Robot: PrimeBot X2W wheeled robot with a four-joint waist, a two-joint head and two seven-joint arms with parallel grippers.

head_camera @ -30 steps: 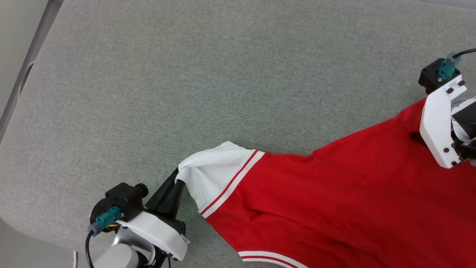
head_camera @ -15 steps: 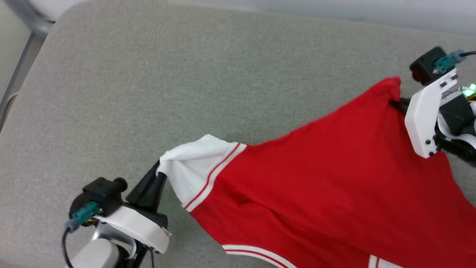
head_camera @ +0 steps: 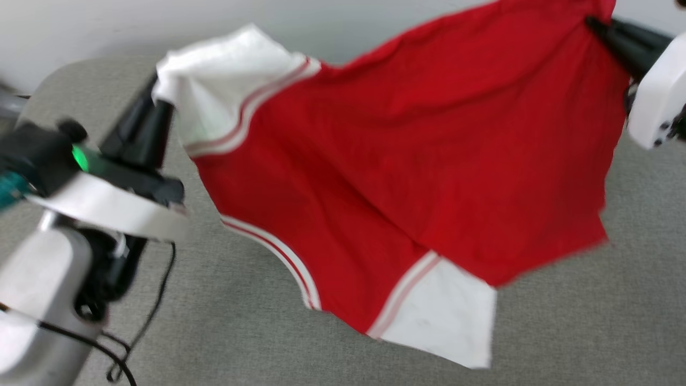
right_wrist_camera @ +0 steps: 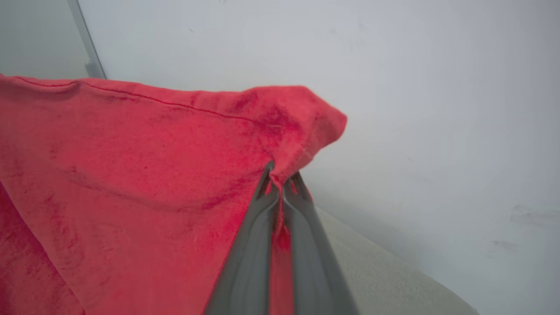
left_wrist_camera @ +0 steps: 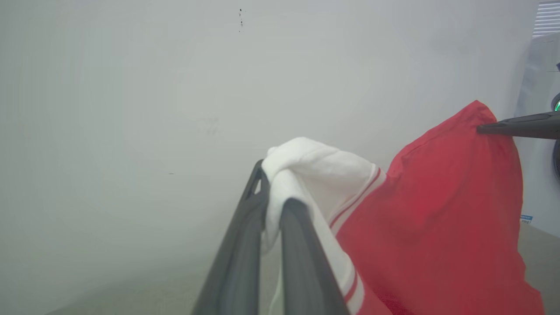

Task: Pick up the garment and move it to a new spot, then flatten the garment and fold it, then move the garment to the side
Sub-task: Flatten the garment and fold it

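Visibly stretched, the red garment (head_camera: 407,161) hangs, left gripper (head_camera: 156,102) pinching its white sleeve (head_camera: 225,96), right gripper (head_camera: 592,22) pinching a corner.

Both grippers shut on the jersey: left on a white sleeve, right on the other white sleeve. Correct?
No. The right gripper pinches a red corner of the garment, not a sleeve, as the right wrist view shows. The left gripper holds a white sleeve.

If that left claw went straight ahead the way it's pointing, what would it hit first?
Beyond the garment the left claw grips, probably only the pale wall; distance unclear.
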